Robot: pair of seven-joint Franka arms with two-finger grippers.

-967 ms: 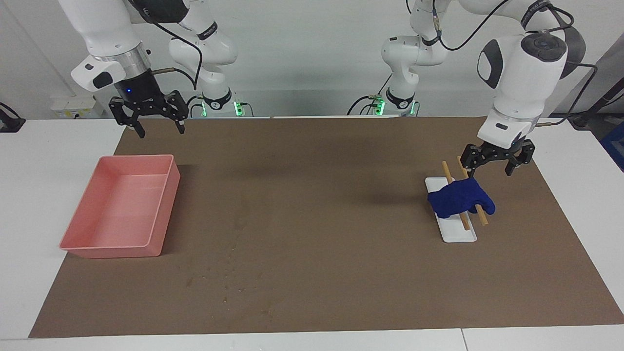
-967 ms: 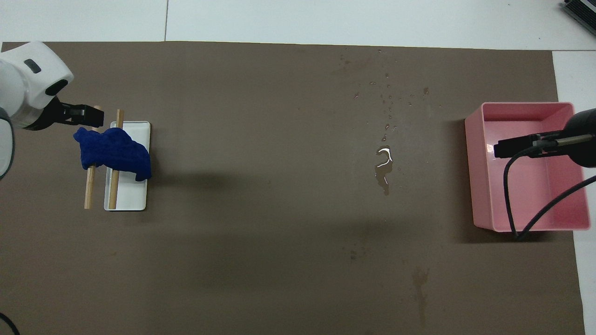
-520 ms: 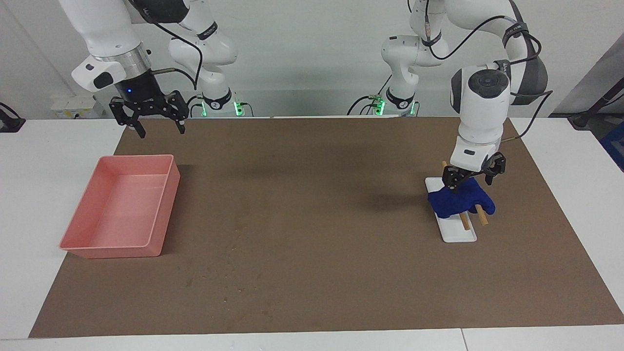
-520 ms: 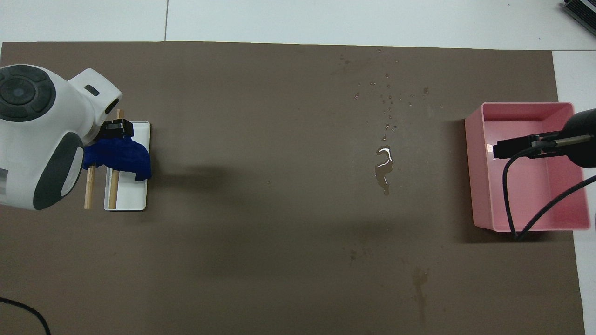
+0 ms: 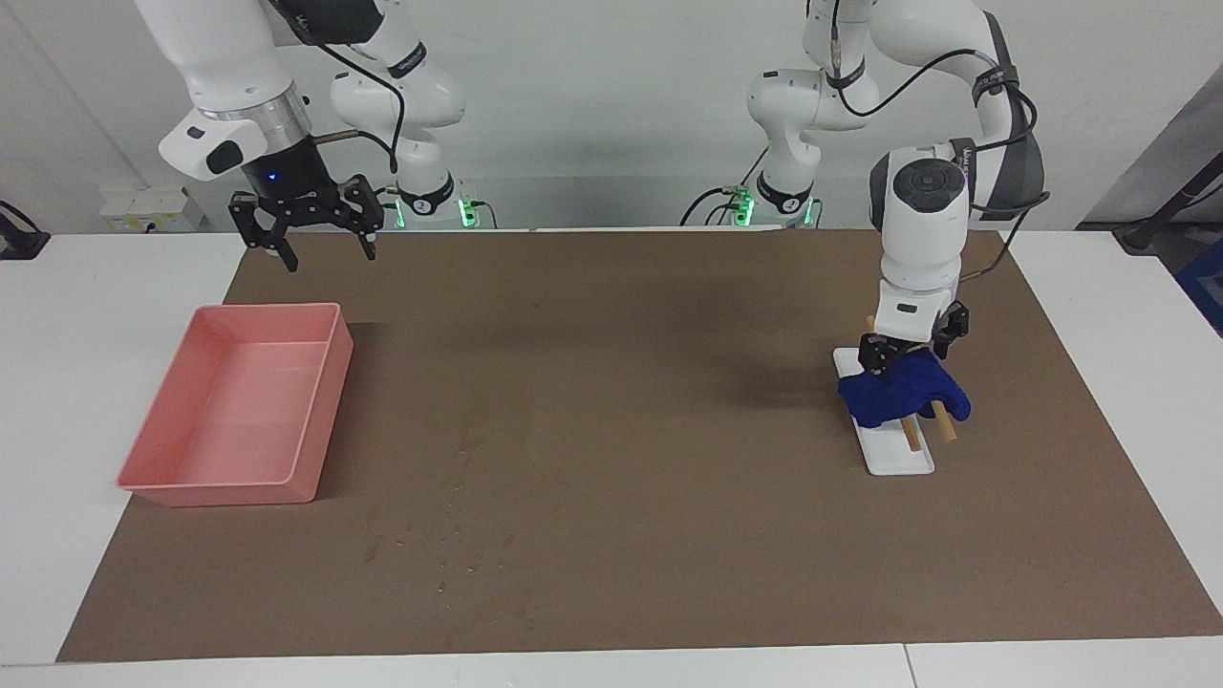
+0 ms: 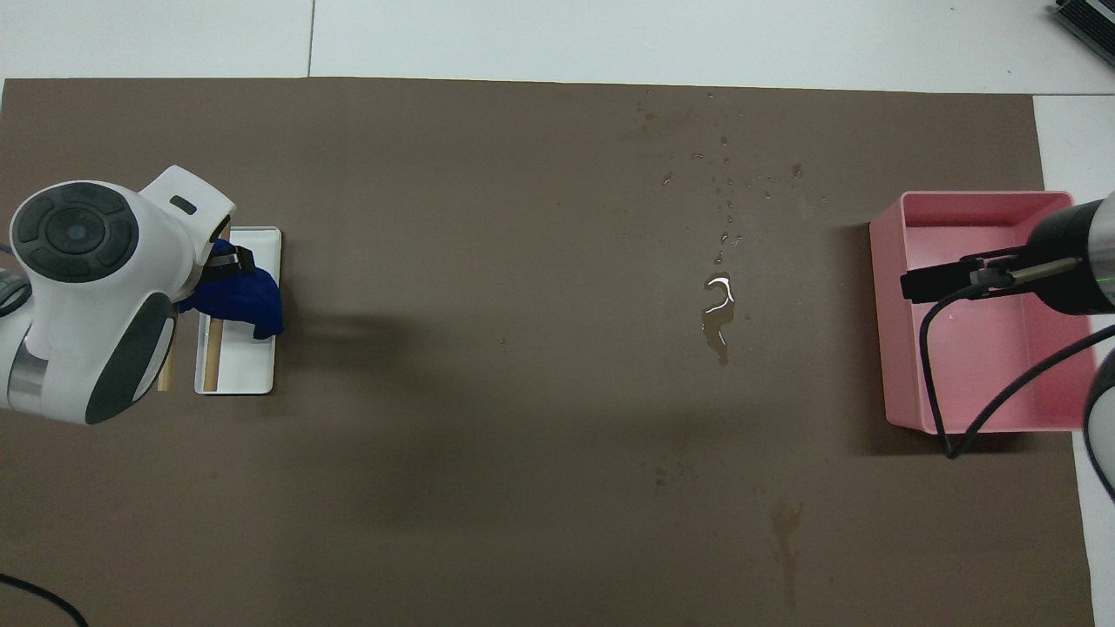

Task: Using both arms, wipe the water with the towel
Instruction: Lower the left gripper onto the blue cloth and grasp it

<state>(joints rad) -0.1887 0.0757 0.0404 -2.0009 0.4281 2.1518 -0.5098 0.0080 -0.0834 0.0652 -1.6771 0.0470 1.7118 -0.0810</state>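
The deep-blue towel (image 5: 903, 397) (image 6: 248, 300) lies draped over two wooden sticks on a white slab (image 5: 900, 457) (image 6: 239, 366) at the left arm's end of the table. My left gripper (image 5: 908, 355) is above the towel, open, with its fingers not yet around the fabric. In the overhead view the left arm's wrist hides most of it. The water (image 6: 718, 318) (image 5: 449, 545) is a small puddle with scattered drops on the brown mat, beside the pink tray. My right gripper (image 5: 330, 256) hangs open and empty over the mat near the tray's corner.
A pink tray (image 5: 320, 411) (image 6: 880, 305) stands at the right arm's end of the table. Two slimmer white arms with green-lit bases (image 5: 430, 205) stand at the table's edge nearest the robots. The brown mat (image 5: 631, 382) covers most of the table.
My left gripper swung in over the slab and came down toward the towel. The right gripper shifted slightly toward the table's middle. The towel has not moved.
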